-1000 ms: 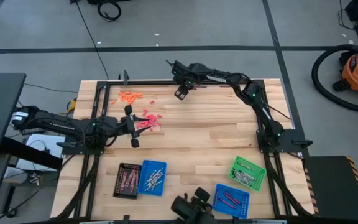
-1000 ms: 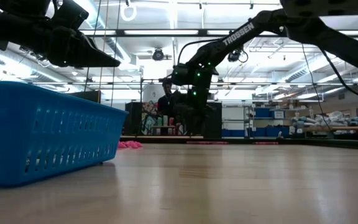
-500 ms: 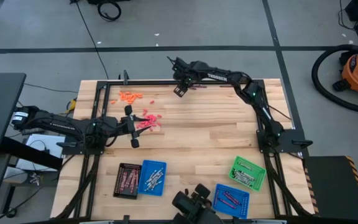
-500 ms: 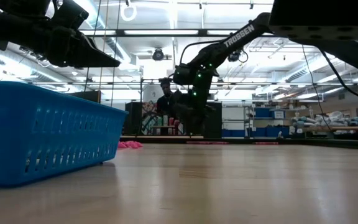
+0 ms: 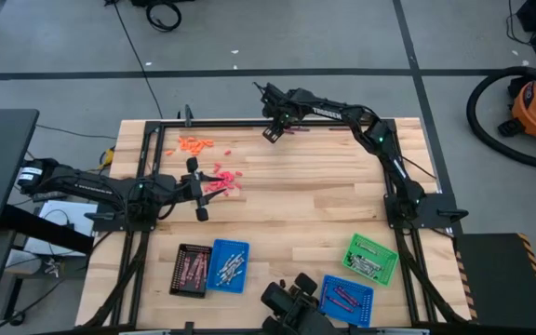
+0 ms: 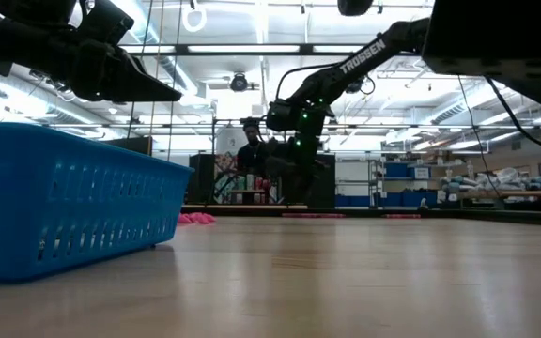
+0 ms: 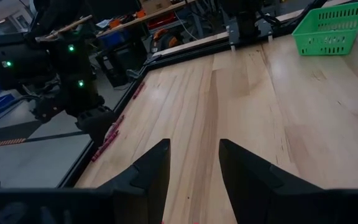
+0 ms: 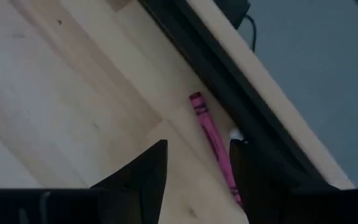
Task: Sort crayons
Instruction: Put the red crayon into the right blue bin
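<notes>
The right gripper [image 8: 194,165] hangs with open, empty jaws just over a pink crayon [image 8: 211,137] that lies along the dark rail at the far edge of the table [image 5: 324,200]. To take it cleanly, set one finger on each side of the stick, near its middle, and descend straight down. The rail leaves little room on the outer side, so the outer finger may need to ease the crayon inward before closing. Close only when both fingers are level with the wood.

The left gripper [image 7: 194,165] waits near the left edge, its jaws apart and holding nothing, beside a cluster of short red-pink pieces. A cluster of short orange pieces lies nearer the far left corner. More crayons appear to lie along the far rail close to the right gripper, though the left wrist view is indistinct there.

Compared with one second earlier, the right gripper has shifted slightly at the far edge, and its jaws have widened. The left arm has not moved.
</notes>
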